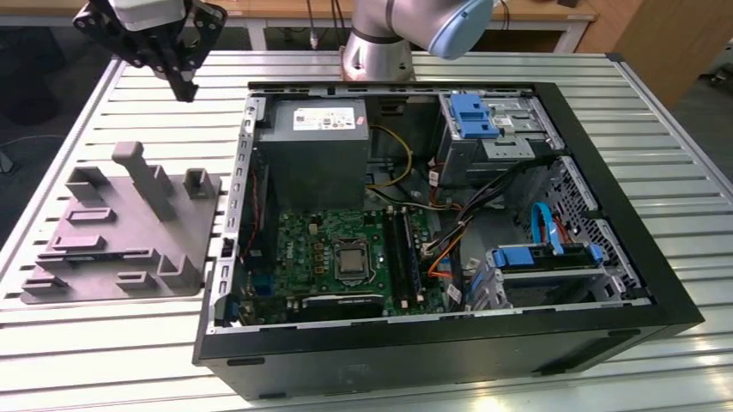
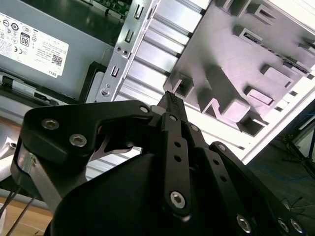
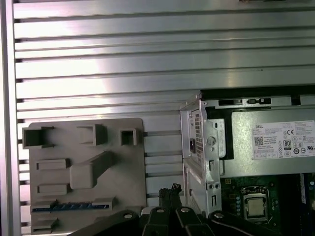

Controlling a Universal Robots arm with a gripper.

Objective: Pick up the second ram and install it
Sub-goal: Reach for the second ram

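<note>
The second ram [image 3: 71, 206] is a thin blue strip standing on edge in a slot of the grey holder block [image 3: 83, 172], seen in the first wrist view. My black gripper [image 1: 184, 88] hangs high over the slatted table, past the far end of the holder block [image 1: 115, 227] and off the exterior view's left of the open computer case [image 1: 435, 343]. Its fingertips [image 2: 170, 98] are pressed together with nothing between them, and they also show in the first wrist view as the gripper [image 3: 170, 189]. The long memory slots [image 1: 401, 249] lie beside the processor socket [image 1: 349, 257] on the green board.
The case holds a grey power supply [image 1: 311, 154], drive cages with blue brackets [image 1: 472, 116], and loose cables [image 1: 458, 223]. The case's metal side wall [image 3: 197, 147] stands between the holder block and the board. The arm's base [image 1: 378, 43] is behind the case.
</note>
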